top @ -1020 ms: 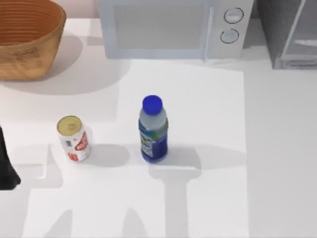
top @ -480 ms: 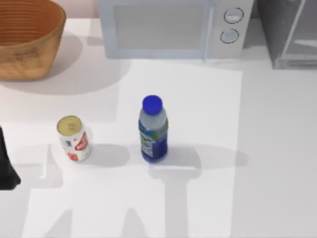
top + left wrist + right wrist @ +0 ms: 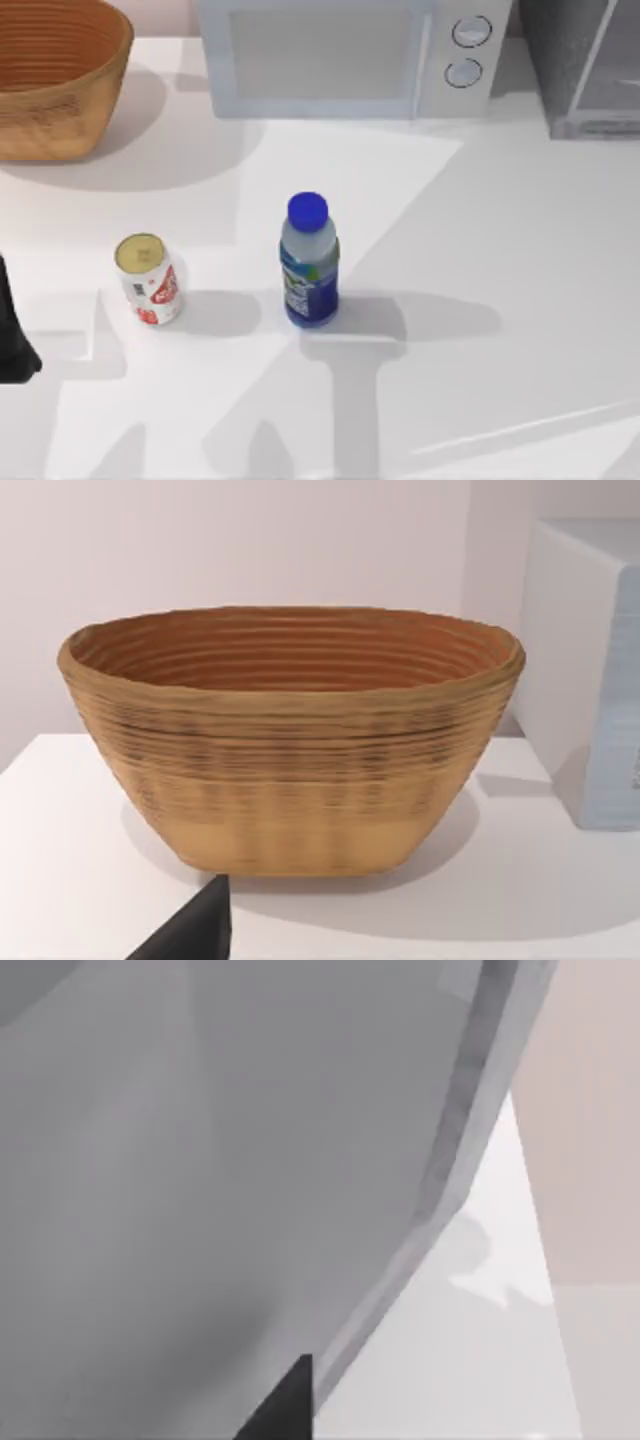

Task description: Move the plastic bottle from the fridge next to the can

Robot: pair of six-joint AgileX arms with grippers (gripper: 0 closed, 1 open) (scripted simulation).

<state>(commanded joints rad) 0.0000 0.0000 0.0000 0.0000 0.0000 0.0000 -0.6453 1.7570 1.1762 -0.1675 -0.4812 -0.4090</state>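
Mid-table, plastic bottle beside can

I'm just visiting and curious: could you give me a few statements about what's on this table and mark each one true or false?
1. The plastic bottle stands upright on the table. True.
2. The bottle is inside the fridge. False: it stands out on the table, right of the can.
3. The bottle touches the can. False: a gap lies between them.
4. A basket sits at the table's far left corner. True.
5. The microwave has two round knobs. True.
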